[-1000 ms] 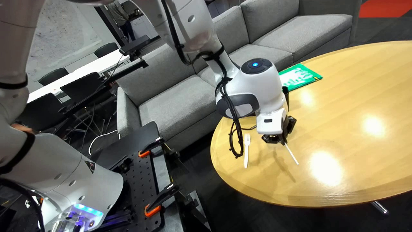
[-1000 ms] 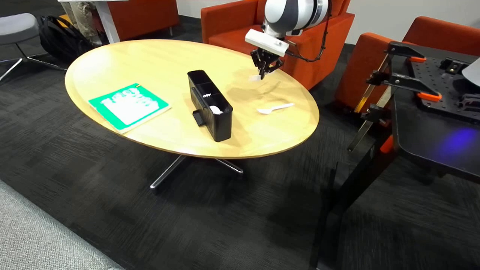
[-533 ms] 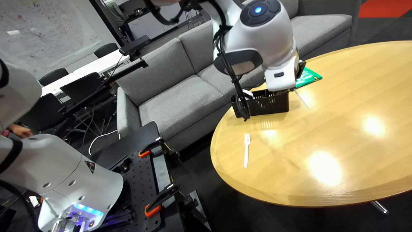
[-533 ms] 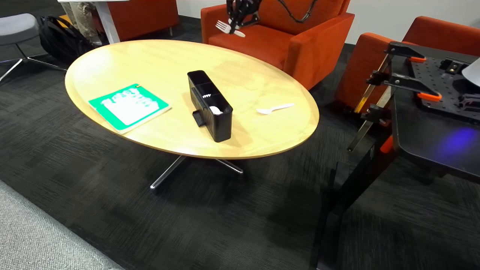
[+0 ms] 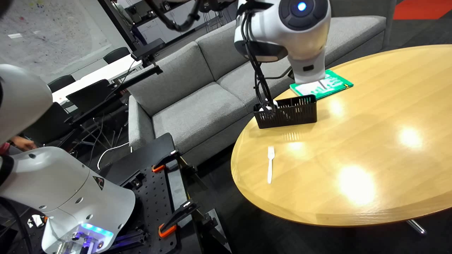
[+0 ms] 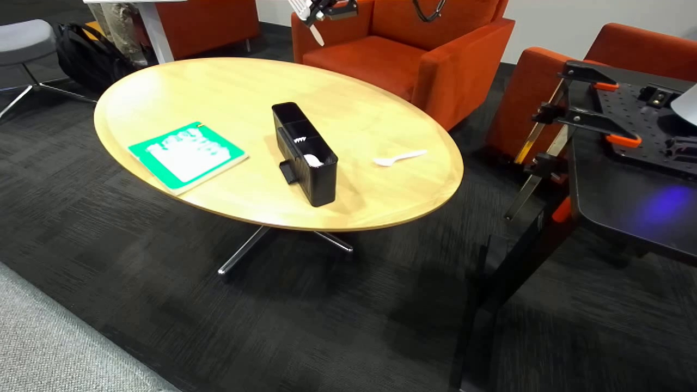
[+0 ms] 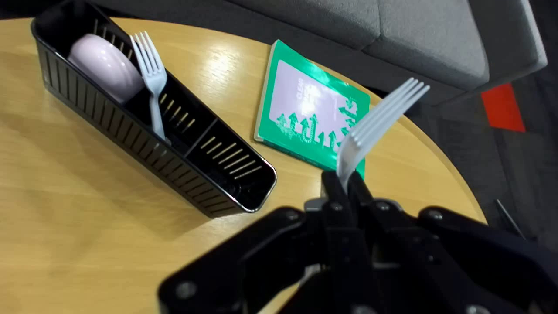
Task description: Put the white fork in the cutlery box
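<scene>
My gripper point(image 7: 344, 178) is shut on the white fork point(image 7: 370, 126). The tines point up and away from the fingertips in the wrist view. In an exterior view the gripper point(image 6: 311, 19) shows at the top edge, with the handle of the white fork point(image 6: 316, 35) hanging down. The black cutlery box point(image 7: 130, 131) stands to the left of the gripper in the wrist view, below it. It also shows in both exterior views point(image 5: 289, 118) point(image 6: 322, 188). The box holds pale spoons point(image 7: 104, 65) and a leaning fork point(image 7: 150, 76); its near end compartment shows only its slotted walls.
A second white fork point(image 5: 270, 164) lies on the oval wooden table point(image 5: 370, 141). A green-and-white book point(image 7: 305, 109) lies beside the box, below the gripper. A grey sofa point(image 5: 197, 106) stands along the table's edge.
My gripper has risen from low over the table and moved across toward the box and book, carrying the fork. The held fork has turned. The box and second fork have not moved.
</scene>
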Robot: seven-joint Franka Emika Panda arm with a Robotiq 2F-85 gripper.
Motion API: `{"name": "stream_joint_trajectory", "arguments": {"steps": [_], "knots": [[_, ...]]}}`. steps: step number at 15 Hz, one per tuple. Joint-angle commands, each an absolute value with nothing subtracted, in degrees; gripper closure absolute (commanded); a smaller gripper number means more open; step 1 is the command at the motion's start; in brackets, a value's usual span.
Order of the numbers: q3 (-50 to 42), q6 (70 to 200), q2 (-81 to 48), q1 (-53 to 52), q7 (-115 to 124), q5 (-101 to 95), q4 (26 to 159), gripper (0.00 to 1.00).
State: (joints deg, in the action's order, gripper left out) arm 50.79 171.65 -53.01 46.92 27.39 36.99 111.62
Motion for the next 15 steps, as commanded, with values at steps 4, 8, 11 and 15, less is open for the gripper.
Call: {"name": "stream_joint_trajectory", "arguments": {"steps": [4,8,11,15], "knots": [[51.58,162.18,-61.5,46.71,11.74,47.81,105.6,0.98],[49.52,153.66,-63.2,45.21,4.17,56.39,102.63,0.98],[45.05,144.69,-63.13,41.72,0.97,62.39,99.75,0.98],[34.6,135.22,-62.55,32.37,-0.02,70.51,93.98,0.98]]}}
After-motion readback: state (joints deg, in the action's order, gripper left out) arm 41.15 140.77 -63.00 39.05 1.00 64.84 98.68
